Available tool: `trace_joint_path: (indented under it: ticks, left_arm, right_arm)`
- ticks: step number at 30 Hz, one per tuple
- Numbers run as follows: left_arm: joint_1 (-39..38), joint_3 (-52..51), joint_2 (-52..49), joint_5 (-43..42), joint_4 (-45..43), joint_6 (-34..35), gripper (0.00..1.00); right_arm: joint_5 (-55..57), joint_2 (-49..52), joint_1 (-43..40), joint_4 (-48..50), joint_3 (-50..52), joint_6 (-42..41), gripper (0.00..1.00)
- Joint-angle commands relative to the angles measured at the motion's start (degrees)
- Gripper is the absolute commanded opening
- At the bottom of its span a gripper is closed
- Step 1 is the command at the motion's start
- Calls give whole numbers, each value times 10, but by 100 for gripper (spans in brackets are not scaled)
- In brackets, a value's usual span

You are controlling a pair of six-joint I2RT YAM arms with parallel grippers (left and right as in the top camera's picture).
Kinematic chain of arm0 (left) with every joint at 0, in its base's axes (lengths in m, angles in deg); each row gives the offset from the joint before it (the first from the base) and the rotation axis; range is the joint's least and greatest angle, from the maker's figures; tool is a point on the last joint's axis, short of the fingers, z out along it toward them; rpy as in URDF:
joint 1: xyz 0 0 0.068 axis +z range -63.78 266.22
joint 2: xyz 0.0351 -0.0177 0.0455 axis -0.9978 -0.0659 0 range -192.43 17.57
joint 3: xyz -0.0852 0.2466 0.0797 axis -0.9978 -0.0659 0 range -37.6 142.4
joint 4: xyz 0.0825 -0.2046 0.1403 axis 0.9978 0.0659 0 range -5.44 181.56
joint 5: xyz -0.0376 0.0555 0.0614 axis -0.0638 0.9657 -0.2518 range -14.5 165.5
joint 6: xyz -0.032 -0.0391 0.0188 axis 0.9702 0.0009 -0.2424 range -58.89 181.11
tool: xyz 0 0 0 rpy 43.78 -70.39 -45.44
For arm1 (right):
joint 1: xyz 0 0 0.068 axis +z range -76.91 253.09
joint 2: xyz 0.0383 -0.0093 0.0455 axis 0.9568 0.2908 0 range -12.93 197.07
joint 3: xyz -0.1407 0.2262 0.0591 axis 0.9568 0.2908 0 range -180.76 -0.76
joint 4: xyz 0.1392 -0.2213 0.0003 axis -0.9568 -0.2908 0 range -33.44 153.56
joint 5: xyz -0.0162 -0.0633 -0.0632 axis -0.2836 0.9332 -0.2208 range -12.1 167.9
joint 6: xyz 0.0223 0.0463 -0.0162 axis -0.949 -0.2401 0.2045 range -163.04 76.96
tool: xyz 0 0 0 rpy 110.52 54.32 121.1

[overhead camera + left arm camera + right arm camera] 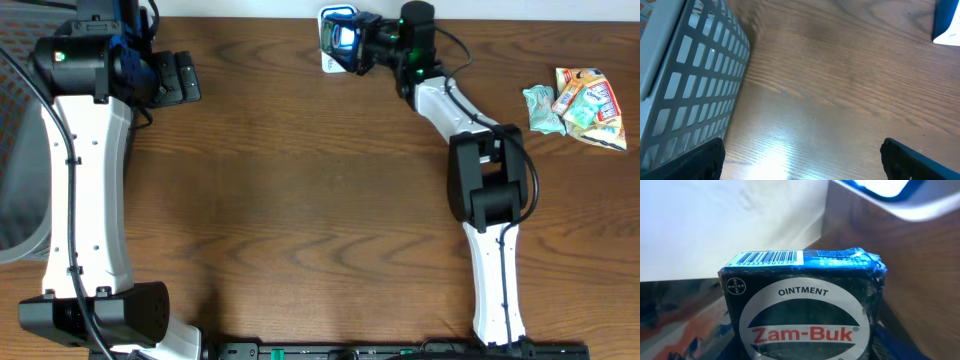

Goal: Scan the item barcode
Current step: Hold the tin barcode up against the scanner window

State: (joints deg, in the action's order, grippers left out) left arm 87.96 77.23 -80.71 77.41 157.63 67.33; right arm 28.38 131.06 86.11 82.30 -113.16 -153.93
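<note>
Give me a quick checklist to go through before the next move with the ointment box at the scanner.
1. Ointment box gripped by the right gripper: ok.
2. Barcode uncovered: ok, it shows fully on the box's top face.
3. Scanner lit: ok, it glows blue.
4. Barcode squarely facing the scanner window: cannot tell.
5. Left gripper out of the way: ok, it is open, beside the basket, far from the scanner.
</note>
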Motion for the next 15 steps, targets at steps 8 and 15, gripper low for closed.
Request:
trace_joint_path:
  ticks: [8,15]
  left_arm:
    - [2,-2,-2,9,0,5,98]
    - [2,-2,-2,9,0,5,98]
  right_arm:
    - [-1,-3,-22,3,-9,31,43]
    - [-1,-24,-55,-21,-9,124,38]
